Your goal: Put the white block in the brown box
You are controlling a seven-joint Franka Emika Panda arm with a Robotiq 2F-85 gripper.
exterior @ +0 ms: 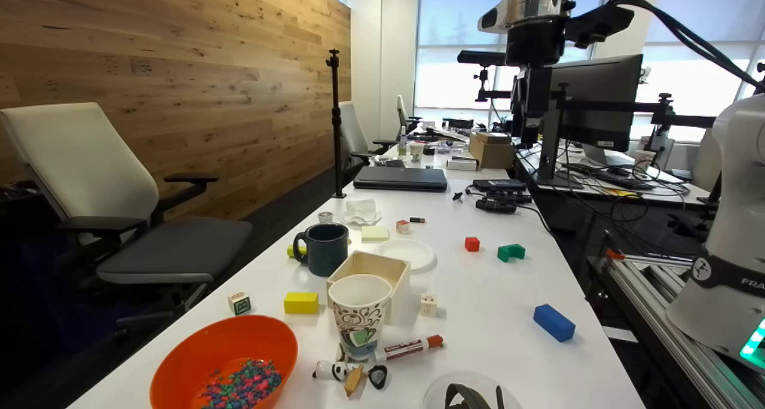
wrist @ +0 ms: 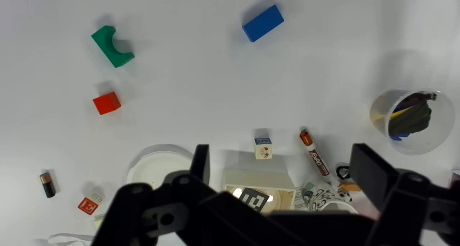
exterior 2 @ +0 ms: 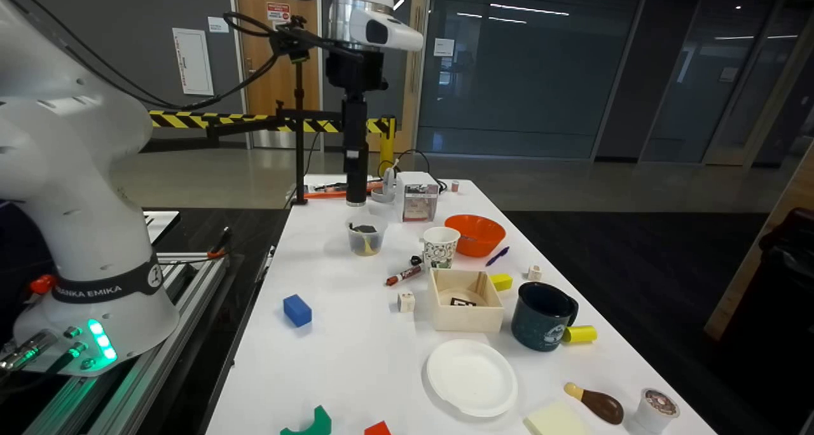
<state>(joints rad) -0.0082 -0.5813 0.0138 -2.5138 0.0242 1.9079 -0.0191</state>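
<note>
Above the desk the gripper is held spread and empty, the white block being set between the long edges, just beside a box crowded by cup, mug and plate.

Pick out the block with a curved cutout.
The green block, near the red cube: one side is scooped out, whereas the red cube and blue block show only flat faces.

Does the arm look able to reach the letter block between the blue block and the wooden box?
Probably yes: the end effector hangs open, and nothing covers the letter block from above, though the wooden box stands close.
</note>
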